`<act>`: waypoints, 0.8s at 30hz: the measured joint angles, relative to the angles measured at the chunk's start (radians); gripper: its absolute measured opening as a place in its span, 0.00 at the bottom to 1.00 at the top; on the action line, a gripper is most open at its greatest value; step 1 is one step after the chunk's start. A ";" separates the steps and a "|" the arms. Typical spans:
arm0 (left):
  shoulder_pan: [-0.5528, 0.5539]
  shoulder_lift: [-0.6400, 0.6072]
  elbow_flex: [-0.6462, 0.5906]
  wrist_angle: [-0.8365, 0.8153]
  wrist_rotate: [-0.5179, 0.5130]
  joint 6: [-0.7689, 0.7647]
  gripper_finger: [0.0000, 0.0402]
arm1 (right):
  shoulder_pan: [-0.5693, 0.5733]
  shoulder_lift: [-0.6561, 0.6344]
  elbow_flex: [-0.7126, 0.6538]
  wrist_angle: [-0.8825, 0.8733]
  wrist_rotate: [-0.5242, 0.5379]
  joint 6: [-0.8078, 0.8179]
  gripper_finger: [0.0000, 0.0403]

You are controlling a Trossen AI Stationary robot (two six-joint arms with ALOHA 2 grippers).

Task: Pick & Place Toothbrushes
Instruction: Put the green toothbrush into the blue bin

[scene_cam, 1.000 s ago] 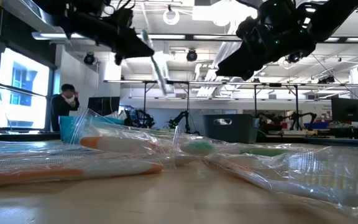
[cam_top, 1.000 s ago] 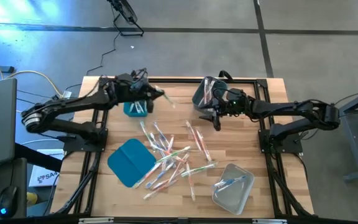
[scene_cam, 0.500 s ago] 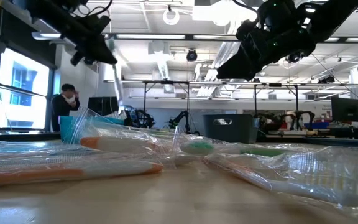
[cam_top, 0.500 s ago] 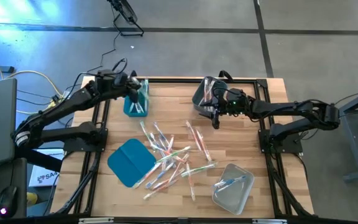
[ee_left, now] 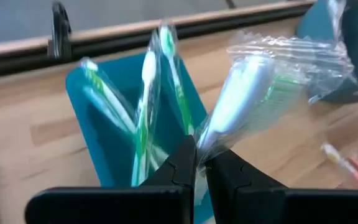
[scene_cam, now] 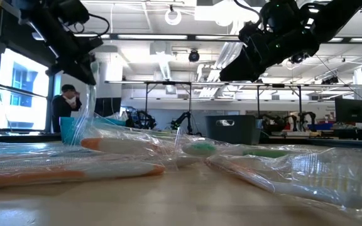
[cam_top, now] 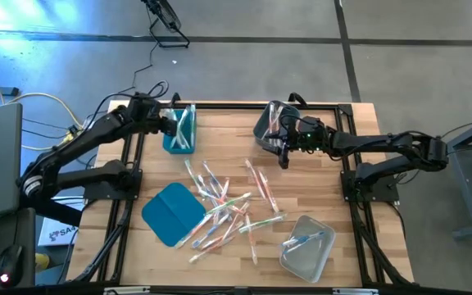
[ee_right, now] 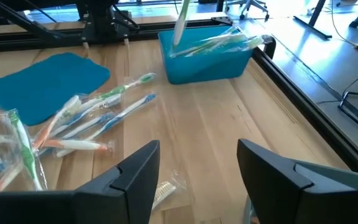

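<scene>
Wooden table (cam_top: 318, 188), green wrapped toothbrush (ee_left: 244, 93), teal bin (ee_left: 98, 146)

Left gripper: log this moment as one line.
left gripper: shut on wrapped toothbrush, above teal bin | right gripper: open, empty, by grey bin | loose toothbrushes: mid-table

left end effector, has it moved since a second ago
Yes. In the high view the left end effector, shut on a wrapped toothbrush, has shifted left, from the teal bin's right side to above its left edge.
</scene>
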 joint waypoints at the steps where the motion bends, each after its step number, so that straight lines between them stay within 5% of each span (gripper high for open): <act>1: 0.000 0.006 0.000 -0.002 0.000 0.000 0.04 | 0.000 0.000 0.000 0.000 0.000 0.000 0.51; 24: 0.000 0.250 0.000 0.075 -0.003 -0.022 0.08 | 0.000 0.000 0.000 0.000 0.000 0.000 0.51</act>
